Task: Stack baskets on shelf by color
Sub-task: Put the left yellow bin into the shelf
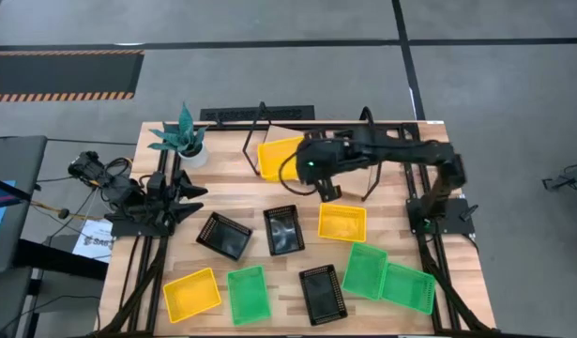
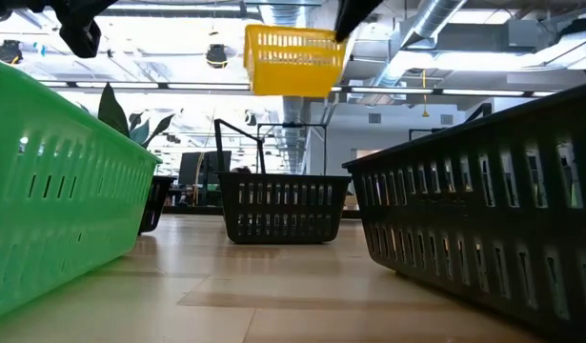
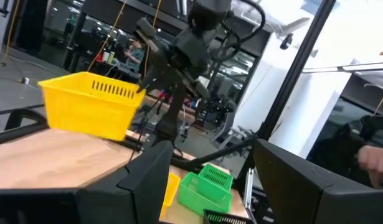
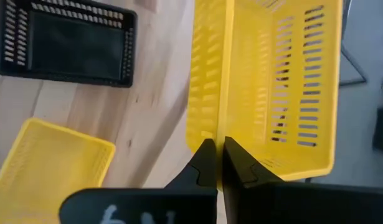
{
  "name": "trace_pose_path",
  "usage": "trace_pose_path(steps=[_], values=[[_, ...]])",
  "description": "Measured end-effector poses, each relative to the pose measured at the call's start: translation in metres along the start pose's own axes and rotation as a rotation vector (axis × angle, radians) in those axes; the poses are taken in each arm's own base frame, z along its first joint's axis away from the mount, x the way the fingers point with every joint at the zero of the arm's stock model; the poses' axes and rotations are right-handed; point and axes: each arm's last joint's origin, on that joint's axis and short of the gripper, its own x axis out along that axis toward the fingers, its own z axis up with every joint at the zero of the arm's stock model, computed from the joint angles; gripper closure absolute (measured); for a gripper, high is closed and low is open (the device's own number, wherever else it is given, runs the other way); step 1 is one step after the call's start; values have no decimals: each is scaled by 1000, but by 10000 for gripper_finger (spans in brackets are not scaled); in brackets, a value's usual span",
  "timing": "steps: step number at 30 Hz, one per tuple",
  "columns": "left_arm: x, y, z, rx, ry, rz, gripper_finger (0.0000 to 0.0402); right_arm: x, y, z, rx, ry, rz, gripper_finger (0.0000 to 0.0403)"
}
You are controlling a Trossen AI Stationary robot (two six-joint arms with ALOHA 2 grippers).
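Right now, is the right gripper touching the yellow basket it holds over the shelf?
Touching. In the right wrist view the right gripper is shut on the rim of the yellow basket, its wall pinched between the fingers.

White handwritten marks showing on right arm's gripper (image 4: pixel 216 163) body, too cut off for reading. Printed sheet (image 1: pixel 94 241) lying just off bench's left edge, lettering too small for reading. Nothing else legible.
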Motion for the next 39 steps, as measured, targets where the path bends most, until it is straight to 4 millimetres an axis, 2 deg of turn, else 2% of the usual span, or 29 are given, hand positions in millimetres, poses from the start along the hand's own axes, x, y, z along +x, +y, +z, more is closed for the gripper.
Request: trace_pose_path(steps=[3, 11, 18, 23, 26, 31, 36, 39], values=[[0, 0, 0, 1, 1, 2, 181, 26, 7, -22, -15, -24, -20, 391], [0, 0, 0, 1, -1, 11, 181, 100, 12, -85, 92, -183, -206, 391], [0, 1, 0, 5, -9, 40, 181, 137, 7, -102, 93, -101, -201, 391], [0, 2, 0, 5, -15, 59, 181, 158, 8, -102, 85, -67, -186, 379], [0, 2, 0, 6, -14, 59, 181, 163, 7, -101, 91, -69, -192, 357], [0, 2, 0, 5, -14, 59, 181, 161, 7, -102, 94, -68, -195, 299], [0, 2, -1, 15, -1, 63, 181, 143, 4, -100, 110, -76, -271, 225], [0, 2, -2, 18, 3, 64, 181, 122, 6, -95, 200, -149, -291, 189]])
